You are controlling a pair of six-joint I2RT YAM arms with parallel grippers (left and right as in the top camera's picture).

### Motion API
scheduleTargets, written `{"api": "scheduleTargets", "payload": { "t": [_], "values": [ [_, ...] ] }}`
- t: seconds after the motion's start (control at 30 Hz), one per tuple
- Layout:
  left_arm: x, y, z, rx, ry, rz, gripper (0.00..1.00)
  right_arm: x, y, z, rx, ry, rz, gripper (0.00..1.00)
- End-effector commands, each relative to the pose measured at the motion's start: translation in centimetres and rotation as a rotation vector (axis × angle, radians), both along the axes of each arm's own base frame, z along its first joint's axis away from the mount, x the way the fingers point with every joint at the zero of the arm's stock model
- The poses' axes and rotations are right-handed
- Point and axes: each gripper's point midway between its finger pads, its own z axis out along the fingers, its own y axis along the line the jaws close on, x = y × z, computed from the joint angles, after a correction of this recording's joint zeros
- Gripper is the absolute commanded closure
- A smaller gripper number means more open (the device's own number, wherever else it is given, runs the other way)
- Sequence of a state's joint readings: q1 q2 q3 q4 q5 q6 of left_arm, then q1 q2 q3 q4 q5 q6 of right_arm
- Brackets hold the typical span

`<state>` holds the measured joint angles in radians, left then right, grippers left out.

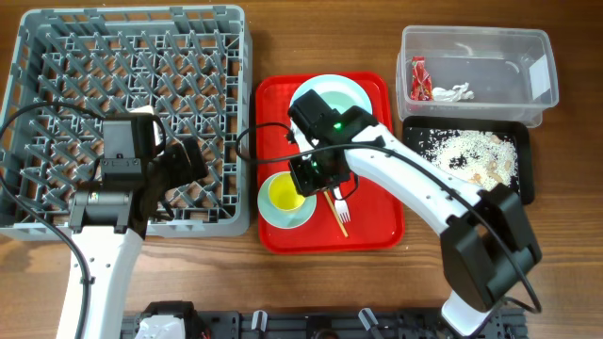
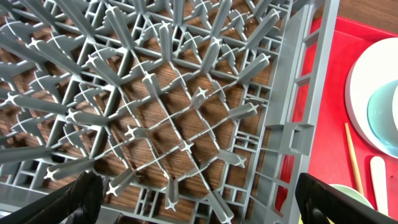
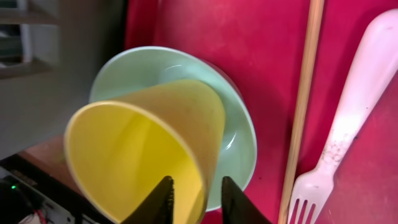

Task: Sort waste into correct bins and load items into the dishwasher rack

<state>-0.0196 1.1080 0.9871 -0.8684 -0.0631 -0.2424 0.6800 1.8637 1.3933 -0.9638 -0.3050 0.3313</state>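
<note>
My right gripper (image 1: 303, 179) (image 3: 196, 193) straddles the rim of the small yellow cup (image 1: 283, 195) (image 3: 124, 143), one finger inside and one outside, closing on its wall. The cup tilts over the pale green saucer (image 1: 294, 220) (image 3: 239, 134). The wooden chopstick (image 1: 337, 215) (image 3: 301, 106) and white fork (image 1: 343, 204) (image 3: 348, 118) lie beside it. The white plate (image 1: 306, 94) with the bowl (image 1: 339, 99) sits behind. My left gripper (image 1: 193, 160) (image 2: 199, 193) is open and empty over the grey dishwasher rack (image 1: 57, 56) (image 2: 186, 93), near its right wall.
The dishes sit on a red serving tray (image 1: 377, 226) (image 2: 323, 149). At the right, the clear tub (image 1: 537, 47) holds the red-and-white wrapper (image 1: 419, 78) and tissue (image 1: 457, 92). The black tray (image 1: 524, 132) holds rice leftovers (image 1: 471, 151).
</note>
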Motion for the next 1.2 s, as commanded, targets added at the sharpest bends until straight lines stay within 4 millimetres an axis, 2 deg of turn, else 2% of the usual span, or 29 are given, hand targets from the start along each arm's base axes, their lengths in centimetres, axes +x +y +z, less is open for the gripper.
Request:
{"api": "scheduleTargets", "payload": {
  "t": [0.0,0.03,0.13,0.27,0.33,0.47,0.53,0.63,0.7,0.77,0.87,1.0,1.07,1.17],
  "values": [
    [0.2,0.2,0.6,0.01,-0.013,0.007,0.0,-0.3,-0.5,-2.0,-0.051,0.033,-0.011,0.87],
    [0.3,0.2,0.6,0.01,-0.014,0.007,0.0,-0.2,-0.4,-2.0,-0.047,0.029,-0.011,0.94],
    [0.3,0.2,0.6,0.01,-0.014,0.007,0.0,0.5,-0.1,-1.2,-0.029,0.008,-0.02,0.96],
    [0.5,-0.8,0.7,-0.039,-0.024,-0.026,0.0,2.7,-0.7,3.2,0.013,-0.048,-0.059,0.96],
    [0.9,-2.5,1.1,-0.12,-0.047,-0.083,0.0,4.5,-1.3,6.2,0.052,-0.102,-0.097,0.96],
    [1.9,-7.5,3.2,-0.355,-0.131,-0.269,0.0,9.1,-3.7,12.2,0.19,-0.22,-0.214,0.96],
    [2.3,-9.7,4.5,-0.457,-0.172,-0.363,0.0,10.7,-4.8,14.1,0.302,-0.23,-0.258,0.96],
    [2.9,-12.4,6.5,-0.589,-0.237,-0.505,0.0,12.0,-6.3,15.6,0.452,-0.186,-0.299,0.96],
    [3.4,-14.4,8.7,-0.689,-0.314,-0.647,0.0,12.2,-6.7,17.1,0.572,-0.161,-0.279,0.96],
    [3.6,-15.5,10.3,-0.742,-0.38,-0.755,0.0,11.5,-5.8,18.4,0.667,-0.143,-0.217,0.96],
    [4.1,-16.4,12.1,-0.802,-0.448,-0.835,0.0,10.0,-4.1,21.0,0.839,-0.087,-0.122,0.96],
    [3.8,-17.4,13.8,-0.809,-0.516,-0.921,0.0,8.0,-3.0,24.9,1.065,-0.02,0.007,0.96],
    [3.4,-18.2,14.4,-0.807,-0.541,-0.965,0.0,7.6,-2.9,25.7,1.11,0.0,0.03,0.96],
    [2.2,-19.5,15.8,-0.819,-0.588,-1.076,0.0,7.5,-2.8,25.8,1.114,0.006,0.032,0.96]
  ]
}}
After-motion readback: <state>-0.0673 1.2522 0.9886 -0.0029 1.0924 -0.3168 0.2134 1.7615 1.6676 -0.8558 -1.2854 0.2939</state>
